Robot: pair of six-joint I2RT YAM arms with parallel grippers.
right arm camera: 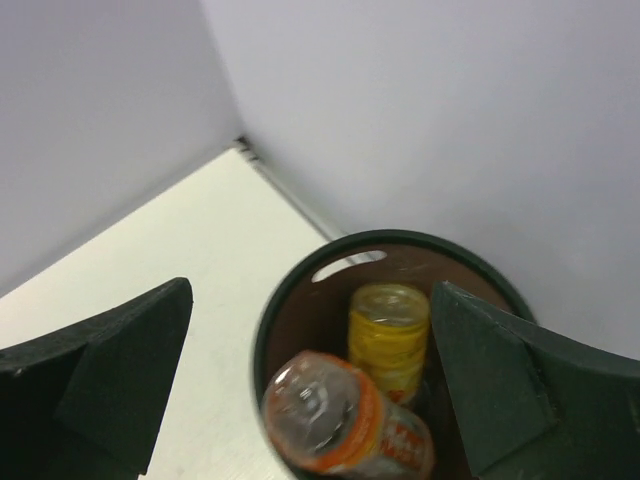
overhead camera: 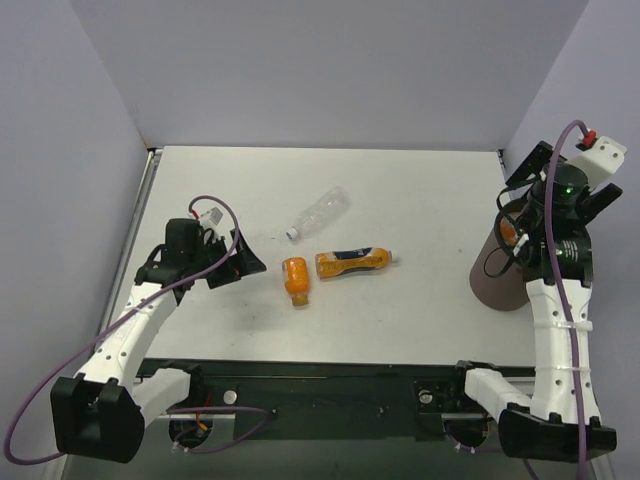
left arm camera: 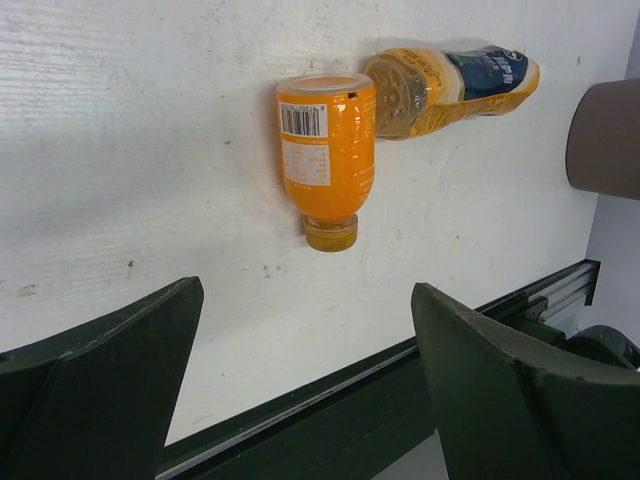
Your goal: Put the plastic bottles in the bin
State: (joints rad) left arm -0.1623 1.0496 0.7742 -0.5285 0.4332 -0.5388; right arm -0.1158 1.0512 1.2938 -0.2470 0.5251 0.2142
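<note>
Three plastic bottles lie on the white table. An orange bottle [overhead camera: 296,280] lies just right of my open, empty left gripper [overhead camera: 245,262]. In the left wrist view the orange bottle [left arm camera: 325,155] is ahead of the gripper [left arm camera: 305,290], cap toward it. A dark-labelled orange bottle [overhead camera: 352,262] [left arm camera: 460,85] lies beside it, and a clear bottle [overhead camera: 318,212] lies farther back. The brown bin [overhead camera: 497,280] [left arm camera: 605,140] stands at the right. My right gripper [overhead camera: 515,235] [right arm camera: 310,290] is open above the bin [right arm camera: 300,290], which holds a yellow bottle [right arm camera: 388,335] and a blurred orange-labelled bottle [right arm camera: 340,415].
A black rail [overhead camera: 330,375] runs along the table's near edge, also in the left wrist view [left arm camera: 400,390]. Grey walls enclose the table on the left, back and right. The right wall [overhead camera: 600,80] is close behind the bin.
</note>
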